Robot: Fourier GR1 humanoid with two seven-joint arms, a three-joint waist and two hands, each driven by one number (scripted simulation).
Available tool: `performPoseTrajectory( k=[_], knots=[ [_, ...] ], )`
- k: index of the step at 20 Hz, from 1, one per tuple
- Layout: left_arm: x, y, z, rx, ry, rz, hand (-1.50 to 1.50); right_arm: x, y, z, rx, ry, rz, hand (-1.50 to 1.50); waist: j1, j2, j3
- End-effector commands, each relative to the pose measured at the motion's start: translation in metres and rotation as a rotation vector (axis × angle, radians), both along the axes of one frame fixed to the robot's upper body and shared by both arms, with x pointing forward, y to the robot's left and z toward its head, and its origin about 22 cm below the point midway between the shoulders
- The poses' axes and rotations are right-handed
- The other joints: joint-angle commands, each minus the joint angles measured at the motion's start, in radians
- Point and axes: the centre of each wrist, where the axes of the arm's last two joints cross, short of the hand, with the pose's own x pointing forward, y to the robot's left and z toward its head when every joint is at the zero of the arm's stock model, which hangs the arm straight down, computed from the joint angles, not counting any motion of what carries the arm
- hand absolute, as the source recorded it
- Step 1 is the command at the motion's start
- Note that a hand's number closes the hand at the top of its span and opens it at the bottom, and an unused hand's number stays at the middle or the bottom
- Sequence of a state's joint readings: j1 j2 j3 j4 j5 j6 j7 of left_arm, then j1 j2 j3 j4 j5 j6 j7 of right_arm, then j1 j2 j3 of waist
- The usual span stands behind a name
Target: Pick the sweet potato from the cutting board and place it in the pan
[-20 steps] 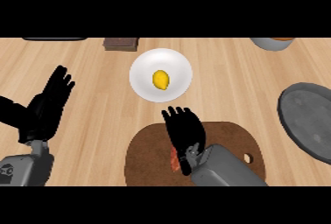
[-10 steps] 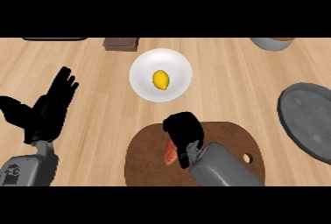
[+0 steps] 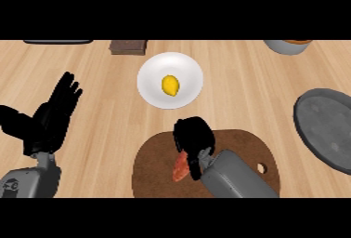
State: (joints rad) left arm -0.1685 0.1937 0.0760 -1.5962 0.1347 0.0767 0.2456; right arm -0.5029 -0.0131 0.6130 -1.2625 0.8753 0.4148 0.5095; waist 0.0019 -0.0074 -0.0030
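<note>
From the head view, much of the sweet potato [image 3: 181,168] is hidden: only an orange-red sliver shows on the cutting board [image 3: 154,172], poking out at the left of the right hand [image 3: 194,138]. That hand's black fingers are curled down over the vegetable, apparently closed round it, though the contact itself is covered by the hand. The grey right forearm crosses the board's lower half and hides the wood beneath it.

The board is a dark brown, rounded slab with a small hole near its right edge; its lower part is cut off by the edge of the view. The pan [image 3: 329,128] lies well apart at the far right, a dull grey round dish cut off by the view's edge, with nothing showing inside it.

A white plate [image 3: 147,81] sits beyond the board, holding a small yellow oval item [image 3: 170,85] at its middle.

Along the top edge three things are cropped: a dark flat shape [image 3: 58,42] at left, a brown block [image 3: 129,47], and a grey bowl [image 3: 288,46] with something orange in it.

The left hand [image 3: 48,121] rests at the left, fingers straight and spread, holding nothing, above the pale wood-grained counter [image 3: 254,83].
</note>
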Motion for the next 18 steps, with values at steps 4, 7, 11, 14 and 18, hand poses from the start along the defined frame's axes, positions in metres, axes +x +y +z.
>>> performPoseTrajectory(
  k=[4, 7, 11, 14, 18],
  knots=[
    [-0.008, 0.013, -0.009, 0.007, 0.008, 0.043, 0.0, -0.072, -0.064, -0.009, 0.058, -0.014, 0.08, 1.5, -0.03, -0.001, 0.003],
    [-0.01, 0.012, 0.0, 0.001, 0.019, 0.082, 0.0, -0.103, -0.118, -0.009, 0.043, 0.023, 0.105, 1.5, -0.075, -0.014, 0.005],
    [-0.007, 0.02, -0.015, 0.019, 0.023, 0.073, 0.0, -0.12, -0.154, 0.043, 0.048, -0.268, 0.112, 1.5, -0.07, -0.005, 0.002],
    [-0.022, 0.014, -0.015, 0.001, 0.033, 0.062, 0.0, -0.133, -0.164, 0.079, 0.081, -0.477, 0.103, 1.5, -0.061, -0.012, 0.003],
    [-0.019, 0.016, -0.015, -0.002, 0.019, 0.084, 0.0, -0.159, -0.175, 0.126, 0.123, -0.695, 0.086, 1.5, -0.07, -0.009, 0.003]
  ],
)
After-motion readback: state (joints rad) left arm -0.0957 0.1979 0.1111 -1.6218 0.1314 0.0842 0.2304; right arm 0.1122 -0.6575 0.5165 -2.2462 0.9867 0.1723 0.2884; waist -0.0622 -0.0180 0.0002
